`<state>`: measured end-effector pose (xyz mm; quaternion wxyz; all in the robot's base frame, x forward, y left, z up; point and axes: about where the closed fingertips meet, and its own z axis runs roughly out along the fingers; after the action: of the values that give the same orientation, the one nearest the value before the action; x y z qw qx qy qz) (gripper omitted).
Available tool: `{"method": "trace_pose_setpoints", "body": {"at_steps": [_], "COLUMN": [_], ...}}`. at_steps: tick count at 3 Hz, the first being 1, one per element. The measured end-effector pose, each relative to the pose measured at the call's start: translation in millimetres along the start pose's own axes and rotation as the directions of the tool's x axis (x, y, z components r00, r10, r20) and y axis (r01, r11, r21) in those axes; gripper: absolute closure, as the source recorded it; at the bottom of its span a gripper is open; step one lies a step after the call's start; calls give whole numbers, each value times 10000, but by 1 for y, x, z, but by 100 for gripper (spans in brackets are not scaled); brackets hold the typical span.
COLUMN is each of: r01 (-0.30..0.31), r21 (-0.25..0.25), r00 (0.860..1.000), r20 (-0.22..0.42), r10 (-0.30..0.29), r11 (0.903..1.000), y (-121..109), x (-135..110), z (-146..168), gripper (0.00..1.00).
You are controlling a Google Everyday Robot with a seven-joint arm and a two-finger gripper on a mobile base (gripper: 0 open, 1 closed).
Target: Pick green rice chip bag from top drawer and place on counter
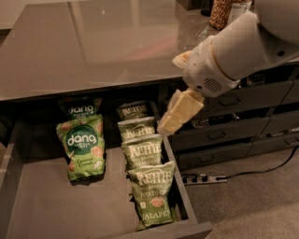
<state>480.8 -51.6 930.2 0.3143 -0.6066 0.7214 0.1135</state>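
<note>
The green rice chip bag, light green with white "dang" on a teal circle, stands leaning back in the open top drawer, toward its back left. My gripper, cream-coloured on a white arm, points down and left. It hangs above the drawer's right wall, beside the Kettle bags and well to the right of the rice chip bag, holding nothing. The glossy grey-brown counter spreads above the drawer. My arm hides its patterned tag.
A darker second "dang" bag stands behind the green one. A row of olive Kettle chip bags fills the drawer's right side. Narrower dark drawers with bar handles are on the right. A power strip lies on the floor. Jars stand on the counter's far right.
</note>
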Motion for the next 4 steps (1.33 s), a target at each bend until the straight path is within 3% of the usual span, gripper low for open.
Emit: {"method": "trace_pose_setpoints", "body": {"at_steps": [1, 3, 4], "r01": [385, 283, -142], "r21": [-573, -819, -1828], "r00": [9911, 9912, 9922], "r20": [1294, 1310, 1192], "r10": [-308, -174, 365], "r11": [9976, 9962, 9830], "y": [23, 28, 50], "x": [-51, -50, -46], "z": [19, 32, 98], "gripper": [0, 0, 0]}}
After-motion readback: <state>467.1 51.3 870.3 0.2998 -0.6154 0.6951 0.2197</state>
